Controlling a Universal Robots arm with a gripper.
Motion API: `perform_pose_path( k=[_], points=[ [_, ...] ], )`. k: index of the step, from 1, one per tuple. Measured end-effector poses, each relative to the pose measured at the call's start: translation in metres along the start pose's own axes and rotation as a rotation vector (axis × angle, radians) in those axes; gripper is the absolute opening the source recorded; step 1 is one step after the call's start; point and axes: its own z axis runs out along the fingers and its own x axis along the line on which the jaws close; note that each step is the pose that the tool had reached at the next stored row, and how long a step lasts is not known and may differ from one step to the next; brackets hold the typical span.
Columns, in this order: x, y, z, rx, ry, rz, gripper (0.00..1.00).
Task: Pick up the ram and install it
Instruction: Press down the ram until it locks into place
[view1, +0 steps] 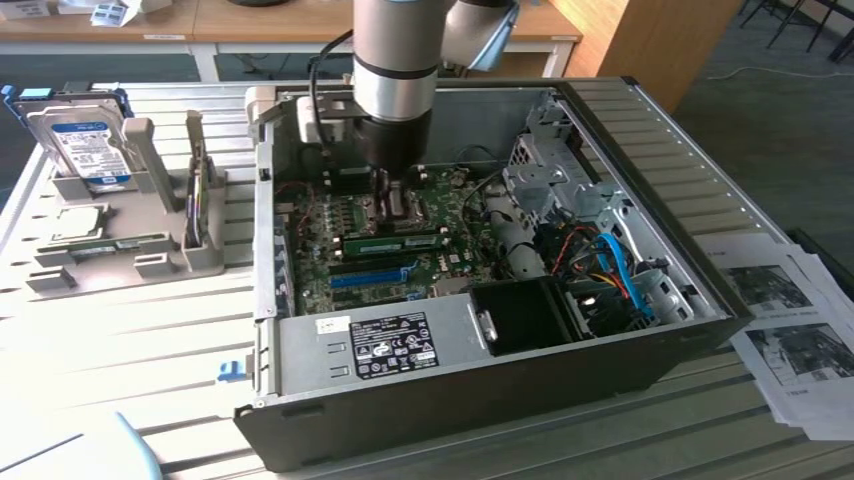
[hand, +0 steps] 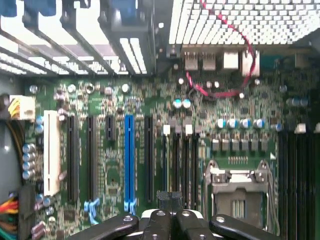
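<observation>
Inside the open grey metal computer case (view1: 641, 200), a thin green RAM stick with a white label (view1: 396, 243) lies on the green motherboard (view1: 441, 265), its long axis running across the board from the exterior view's left toward the right, rising slightly to the right. Just below it in that view sits a long blue expansion slot (view1: 370, 277), roughly parallel. The black gripper (view1: 390, 205) hangs above and just behind the stick's middle, fingers closed together with nothing seen between them; in the wrist view the fingertips (hand: 171, 201) meet over the board. A black fan housing (view1: 534, 312) and blue cables (view1: 617, 265) crowd the case's right side. Outside, on the exterior view's left, a boxy hard drive with blue-white label (view1: 83, 145) stands in a grey rack (view1: 127, 255).
</observation>
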Motion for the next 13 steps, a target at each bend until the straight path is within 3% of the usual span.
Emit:
perform_pose_path(
  k=[13],
  points=[
    [0.001, 0.0263, 0.0004, 0.0000, 0.0000, 0.000, 0.09]
  ],
)
